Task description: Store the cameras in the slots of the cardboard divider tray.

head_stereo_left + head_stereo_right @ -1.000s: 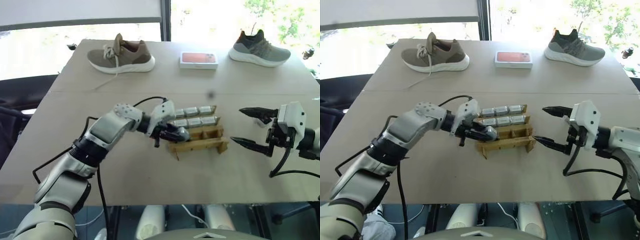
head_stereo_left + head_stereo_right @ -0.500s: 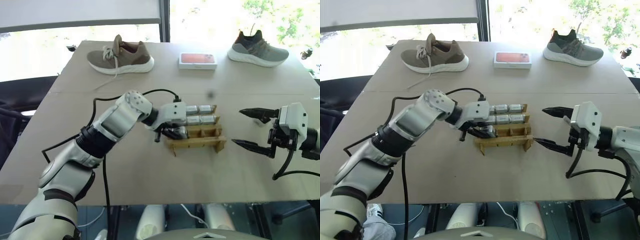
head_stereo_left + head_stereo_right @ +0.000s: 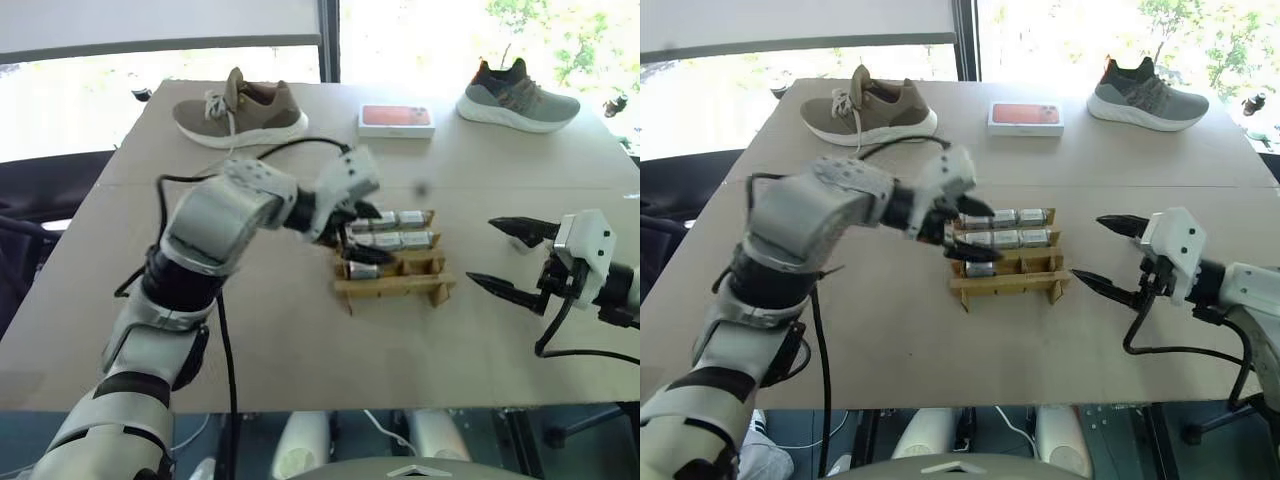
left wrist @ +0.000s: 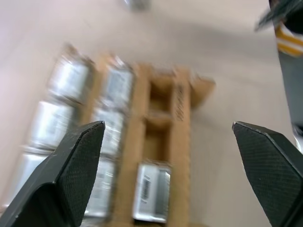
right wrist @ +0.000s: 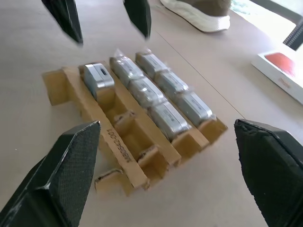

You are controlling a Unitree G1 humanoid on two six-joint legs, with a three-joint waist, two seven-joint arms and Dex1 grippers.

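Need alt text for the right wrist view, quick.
A cardboard divider tray holds seven cameras: two full back rows and one in the front row's end slot. The open right tool frames it; the left tool hangs open above.

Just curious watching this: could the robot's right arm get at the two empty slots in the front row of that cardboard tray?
Probably yes. The right gripper is open beside the cardboard divider tray, nothing between them. The empty slots face up; the left gripper hovers over the far end.

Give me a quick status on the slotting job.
Left tool open above tan cardboard divider tray. Right tool open, beside tray. Seven silver-grey boxy cameras slotted; two front slots empty. Nothing blocking.
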